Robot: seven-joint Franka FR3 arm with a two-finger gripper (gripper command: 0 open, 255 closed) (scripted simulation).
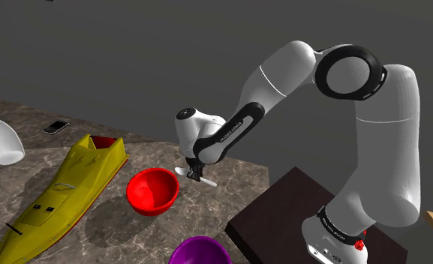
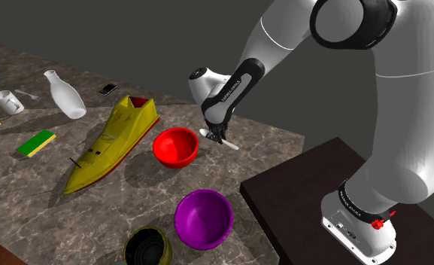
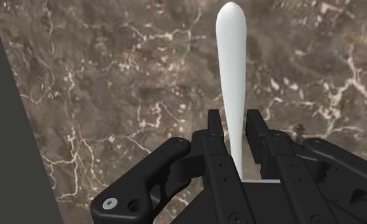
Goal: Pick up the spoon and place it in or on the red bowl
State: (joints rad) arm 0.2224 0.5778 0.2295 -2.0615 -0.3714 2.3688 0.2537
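Because my jaws are closed on the white spoon (image 3: 231,76) across its narrow stem, with most of its length jutting out past my fingers (image 3: 214,137), I judge the hold a thin one: a quick swing could let it pivot or slide out. It hangs low over the table (image 3: 112,95), just beside the red bowl (image 1: 153,191) on the shoulder view's right; whether it is fully clear of the marble I cannot tell. If I travel too low, the jutting end may catch the bowl's rim and shove the bowl away; if I let go early, the spoon lands on the table. Nothing stands between spoon and bowl. The purple bowl (image 2: 203,218) sits near the red one, an easy wrong target. The yellow toy boat (image 1: 64,191) lies beyond the red bowl, and the white bottle (image 2: 63,95) is well apart.
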